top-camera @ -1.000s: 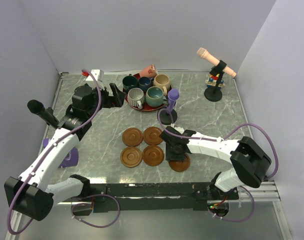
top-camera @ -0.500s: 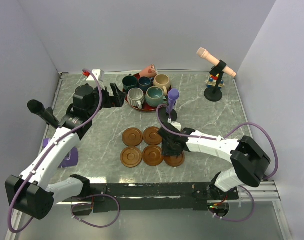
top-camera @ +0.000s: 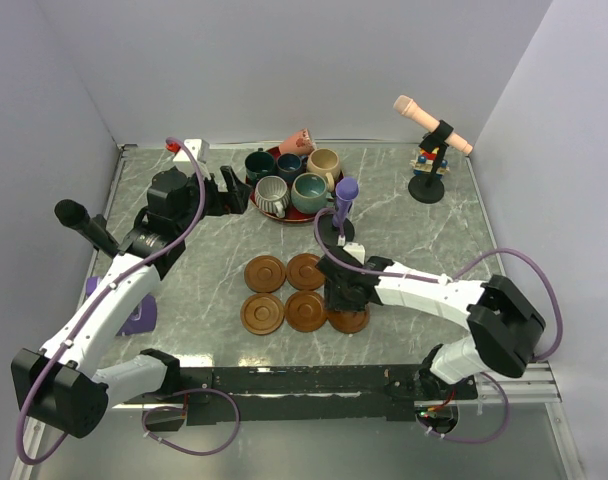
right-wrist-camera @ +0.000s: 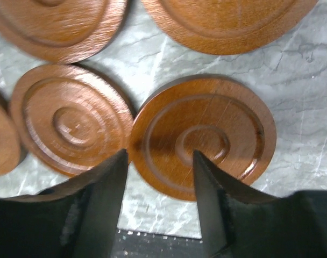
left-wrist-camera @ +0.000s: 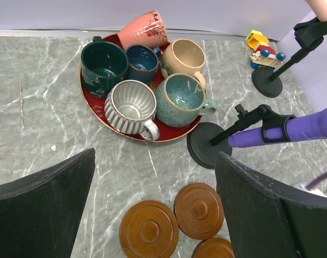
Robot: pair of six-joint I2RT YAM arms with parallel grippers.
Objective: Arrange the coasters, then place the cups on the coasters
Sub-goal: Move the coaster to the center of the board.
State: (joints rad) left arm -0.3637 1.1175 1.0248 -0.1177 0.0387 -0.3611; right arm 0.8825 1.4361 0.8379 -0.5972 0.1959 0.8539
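Note:
Several brown coasters lie mid-table; a group of them [top-camera: 284, 291] forms a square. One more coaster [right-wrist-camera: 204, 134] lies flat to the right of the group, touching its neighbour [right-wrist-camera: 72, 126]. My right gripper [top-camera: 342, 297] [right-wrist-camera: 159, 161] hovers over this coaster, jaws apart, one finger at its left rim and the other over its middle. The cups stand on the red plate [left-wrist-camera: 169, 137]: grey ribbed [left-wrist-camera: 131, 105], teal [left-wrist-camera: 178, 99], beige [left-wrist-camera: 183, 56], dark green [left-wrist-camera: 103, 62], dark blue [left-wrist-camera: 143, 56]. The pink cup [left-wrist-camera: 144, 29] lies tipped at the plate's back. My left gripper [top-camera: 229, 193] [left-wrist-camera: 153, 161] hangs wide open left of the plate, holding nothing.
A purple microphone [top-camera: 342, 200] on a black base stands just behind the right gripper. A peach microphone [top-camera: 431, 125] on a stand and a small toy [top-camera: 424, 158] sit at the back right. A black microphone [top-camera: 84, 225] and a purple object [top-camera: 139, 318] are at the left.
The right gripper has moved left, bringing the coaster up against the group, and its jaws have widened a little. The left arm has not moved.

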